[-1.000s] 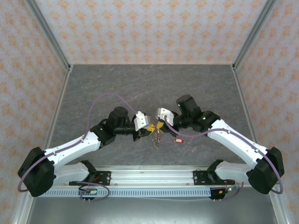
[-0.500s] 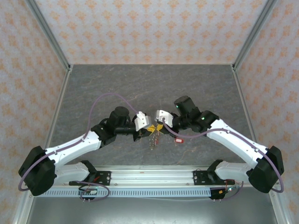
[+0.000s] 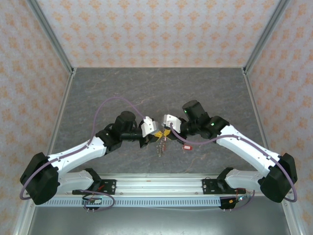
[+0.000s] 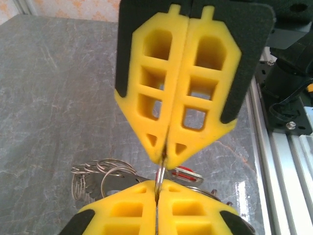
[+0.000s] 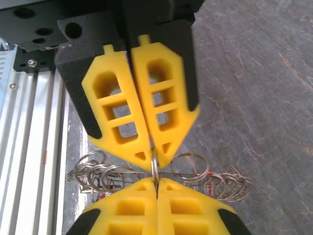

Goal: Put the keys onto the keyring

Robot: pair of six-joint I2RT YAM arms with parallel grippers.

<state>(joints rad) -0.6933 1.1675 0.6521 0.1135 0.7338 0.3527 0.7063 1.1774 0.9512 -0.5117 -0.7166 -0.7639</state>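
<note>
Two white robot arms meet tip to tip over a grey stone-patterned bench, midway along its near edge. The left gripper (image 3: 156,138) and the right gripper (image 3: 166,132) face each other almost nose to nose. Each has yellow lattice jaws pressed fully together, and both pinch the thin wire of the keyring (image 5: 154,169) between them.

In the right wrist view, the right gripper (image 5: 155,184) is at the bottom and the left gripper (image 5: 152,159) is above it. The wire runs sideways behind them, strung with a crowd of small metal loops and keys (image 5: 100,172). In the left wrist view, the left gripper (image 4: 157,188) is at the bottom and the right gripper (image 4: 166,152) is above. A bunch of loops sits to the left, and a red tag (image 4: 186,172) peeks out just behind the tips.

From above, the keys hang in a small cluster under the pinch. A separate red-tagged key (image 3: 185,146) lies on the bench just to the right. Purple cables (image 3: 110,102) loop over both arms, and a metal rail (image 3: 156,185) runs along the near edge.
</note>
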